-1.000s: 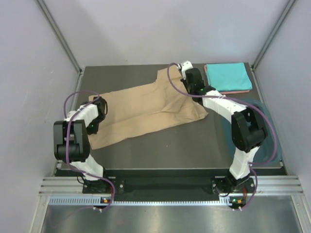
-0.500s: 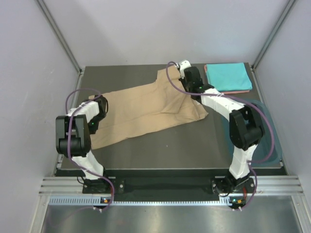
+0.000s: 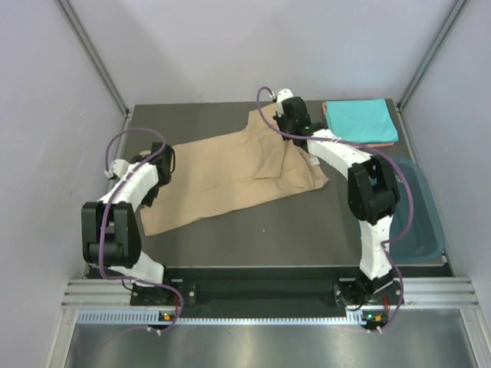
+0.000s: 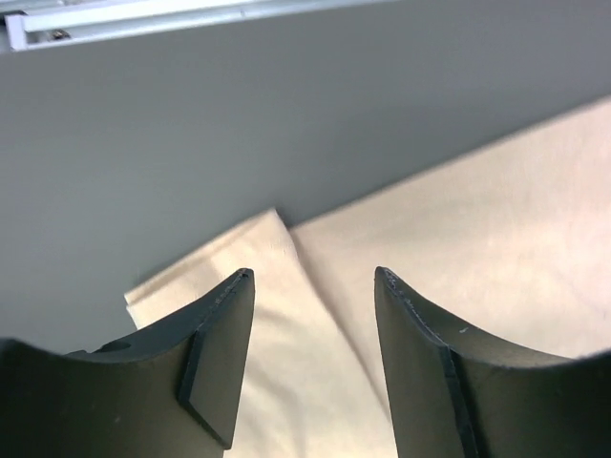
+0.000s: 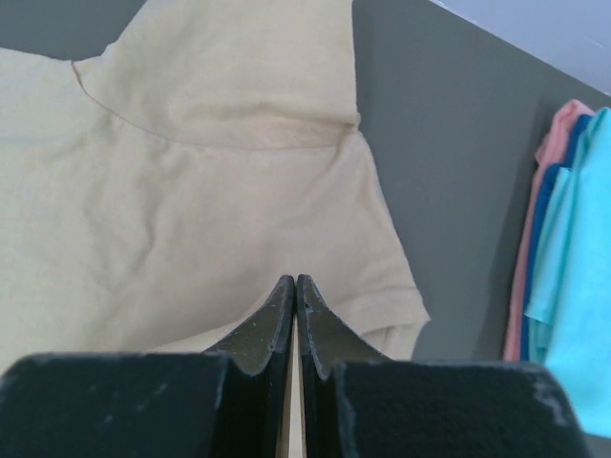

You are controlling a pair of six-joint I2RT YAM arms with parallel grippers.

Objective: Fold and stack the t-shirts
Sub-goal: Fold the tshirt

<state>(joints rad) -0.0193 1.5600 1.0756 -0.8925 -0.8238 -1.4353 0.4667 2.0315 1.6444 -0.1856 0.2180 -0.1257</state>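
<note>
We log the tan t-shirt lying across mid-frame on the table. The tub sits at the right edge. Upper right, the turquoise t-shirt lies folded atop the salmon-pink t-shirt. The left gripper is spread over the tan cloth's left end, and the right gripper is pressed together over its sleeve.

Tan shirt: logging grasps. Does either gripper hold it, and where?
Left gripper stands open over an edge of the tan shirt, holding nothing. Right gripper is shut; a pinch cannot be told.
</note>
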